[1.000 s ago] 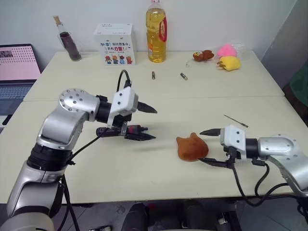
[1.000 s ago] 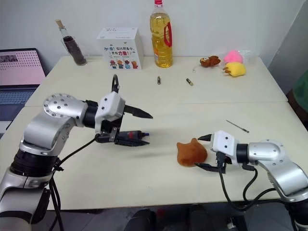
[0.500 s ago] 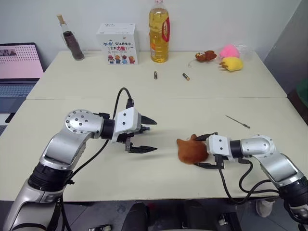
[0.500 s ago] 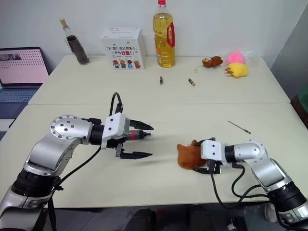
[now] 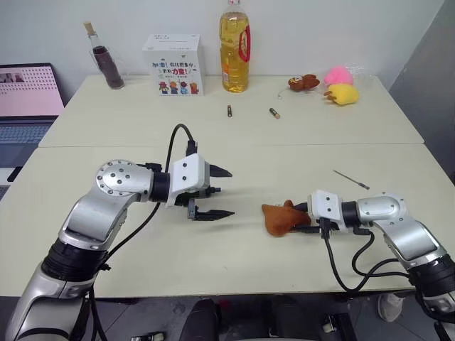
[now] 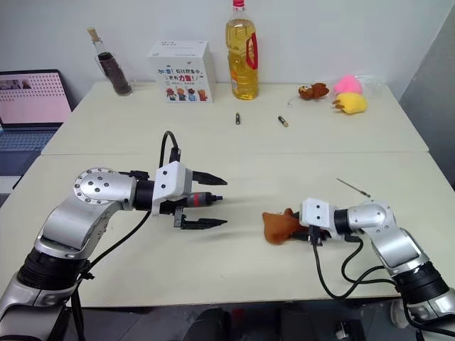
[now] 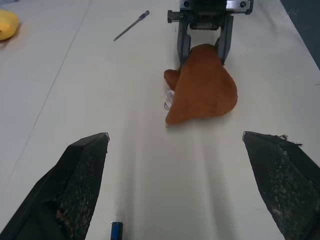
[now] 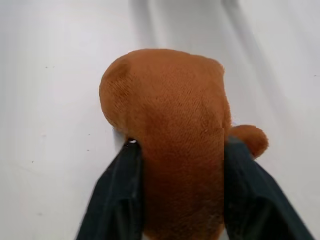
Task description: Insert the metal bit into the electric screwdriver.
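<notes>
1. Eye views: one bit [image 5: 350, 179] lies on the surface [image 5: 234, 142] behind the right arm, untouched. One screwdriver [image 6: 201, 200] rests between the spread left claw [image 6: 207, 202] fingers; nudging could roll it. Two short cylinders [image 5: 228, 111], two bottles [image 5: 234, 46], one box [image 5: 171, 55].
2. Left wrist view: right claw [image 7: 205, 47] pinches one brown toy [image 7: 202, 90]; wrong object, bit neglected.
3. Right wrist view: fingers [image 8: 117, 200] squeeze the toy; dragging it risks sweeping the bit away.
</notes>
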Motion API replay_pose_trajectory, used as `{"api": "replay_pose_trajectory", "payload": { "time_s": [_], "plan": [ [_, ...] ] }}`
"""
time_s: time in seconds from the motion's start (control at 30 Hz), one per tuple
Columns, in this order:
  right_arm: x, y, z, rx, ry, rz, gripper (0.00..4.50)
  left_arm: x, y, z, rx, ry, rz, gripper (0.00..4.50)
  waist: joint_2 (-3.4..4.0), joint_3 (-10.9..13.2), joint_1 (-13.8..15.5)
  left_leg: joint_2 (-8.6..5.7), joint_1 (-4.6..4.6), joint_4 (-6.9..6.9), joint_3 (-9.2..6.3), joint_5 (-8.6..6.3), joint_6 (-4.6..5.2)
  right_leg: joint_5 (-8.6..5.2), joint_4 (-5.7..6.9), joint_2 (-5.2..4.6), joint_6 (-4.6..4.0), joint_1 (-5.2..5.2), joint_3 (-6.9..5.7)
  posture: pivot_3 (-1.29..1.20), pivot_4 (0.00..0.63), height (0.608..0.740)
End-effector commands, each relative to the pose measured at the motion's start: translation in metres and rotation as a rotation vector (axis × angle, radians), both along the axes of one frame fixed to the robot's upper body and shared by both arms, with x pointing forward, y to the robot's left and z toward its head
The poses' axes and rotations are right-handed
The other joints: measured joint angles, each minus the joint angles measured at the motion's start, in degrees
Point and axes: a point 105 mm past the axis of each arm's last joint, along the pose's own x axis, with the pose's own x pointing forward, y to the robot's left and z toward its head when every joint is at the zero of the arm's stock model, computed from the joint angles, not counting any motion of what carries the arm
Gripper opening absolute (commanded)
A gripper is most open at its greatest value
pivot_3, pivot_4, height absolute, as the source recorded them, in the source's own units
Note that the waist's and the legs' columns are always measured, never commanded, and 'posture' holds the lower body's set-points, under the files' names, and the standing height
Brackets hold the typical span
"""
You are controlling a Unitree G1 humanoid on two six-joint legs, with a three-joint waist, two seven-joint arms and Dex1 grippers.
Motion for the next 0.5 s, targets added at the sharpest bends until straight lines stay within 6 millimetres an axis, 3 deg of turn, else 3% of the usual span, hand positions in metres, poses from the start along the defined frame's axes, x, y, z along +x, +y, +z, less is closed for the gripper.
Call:
{"api": "replay_pose_trajectory", "payload": {
  "time_s": [0.03, 0.2, 0.27, 0.33, 0.5],
  "plan": [
    [0.019, 0.007, 0.065, 0.157, -0.085, -0.036, 1.74, 0.010, 0.006, 0.021, -0.034, -0.074, 0.041, 4.50, 0.01, 0.0, -0.2, 0.01, 0.03, 0.00, -0.02, 0.00, 0.00, 0.00, 0.01, 0.01, 0.00, 0.00, 0.00, 0.00, 0.150, 0.740],
    [0.071, 0.009, 0.114, 0.289, -0.210, -0.172, 1.74, 0.026, 0.012, 0.036, -0.071, -0.121, 0.100, 4.50, 0.01, 0.0, -0.2, 0.03, 0.07, -0.02, 0.01, 0.00, 0.00, 0.00, 0.05, 0.05, -0.01, -0.02, -0.03, 0.00, 0.150, 0.740],
    [0.127, -0.010, 0.126, 0.284, -0.338, -0.432, 1.74, 0.033, 0.012, 0.048, -0.119, -0.147, 0.137, 4.50, 0.01, 0.0, -0.2, 0.02, 0.06, -0.02, 0.07, 0.00, 0.00, 0.00, 0.04, 0.04, -0.01, -0.02, -0.02, 0.00, 0.150, 0.740],
    [0.160, -0.026, 0.134, 0.294, -0.394, -0.641, 1.74, 0.037, 0.012, 0.055, -0.148, -0.155, 0.153, 4.50, -0.01, 0.1, -0.3, -0.01, 0.07, 0.01, 0.24, 0.01, -0.02, 0.04, 0.07, -0.01, -0.06, -0.06, 0.03, 0.00, 0.150, 0.740],
    [0.189, -0.049, 0.139, 0.315, -0.422, -0.971, 1.74, 0.037, 0.012, 0.057, -0.144, -0.176, 0.160, 4.50, 0.00, 0.1, -0.3, 0.05, -0.13, -0.17, 0.28, 0.19, -0.34, 0.05, -0.21, -0.09, -0.10, -0.18, 0.12, 0.00, 0.150, 0.740]
  ]
}}
